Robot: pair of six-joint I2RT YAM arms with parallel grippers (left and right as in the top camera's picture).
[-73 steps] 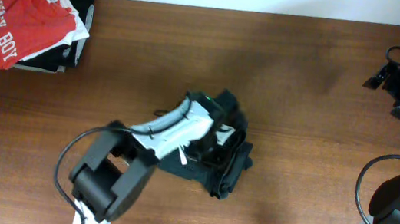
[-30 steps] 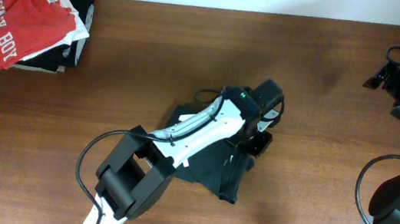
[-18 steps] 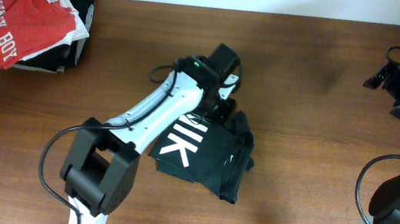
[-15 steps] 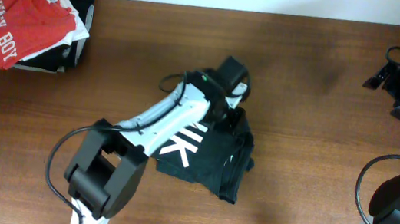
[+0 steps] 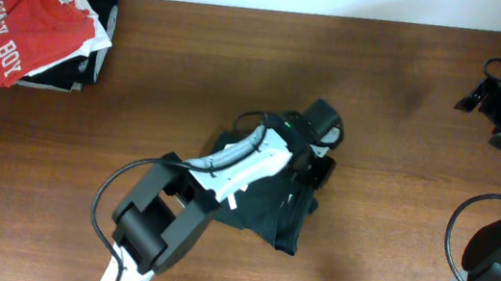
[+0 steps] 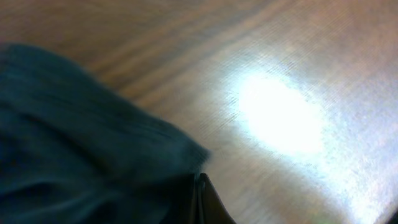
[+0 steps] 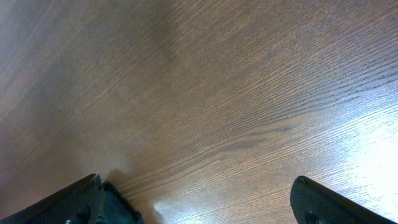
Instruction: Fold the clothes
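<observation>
A crumpled black garment (image 5: pixel 266 206) lies in the middle of the wooden table. My left gripper (image 5: pixel 318 157) is at its upper right edge, with the arm lying across the cloth. In the left wrist view the fingertips (image 6: pixel 200 198) are pressed together with dark fabric (image 6: pixel 74 137) bunched against them. My right gripper (image 5: pixel 494 119) is far off at the table's right back corner. In the right wrist view it (image 7: pixel 205 205) is wide open over bare wood.
A stack of clothes with a red printed shirt (image 5: pixel 28 24) on top sits at the back left corner. The table's back edge (image 5: pixel 296 13) runs along a white wall. Black cables (image 5: pixel 498 68) loop by the right arm.
My left gripper has swung from the garment's top edge to its upper right edge. The white lettering seen half a second ago is now covered. The right arm has not moved.
</observation>
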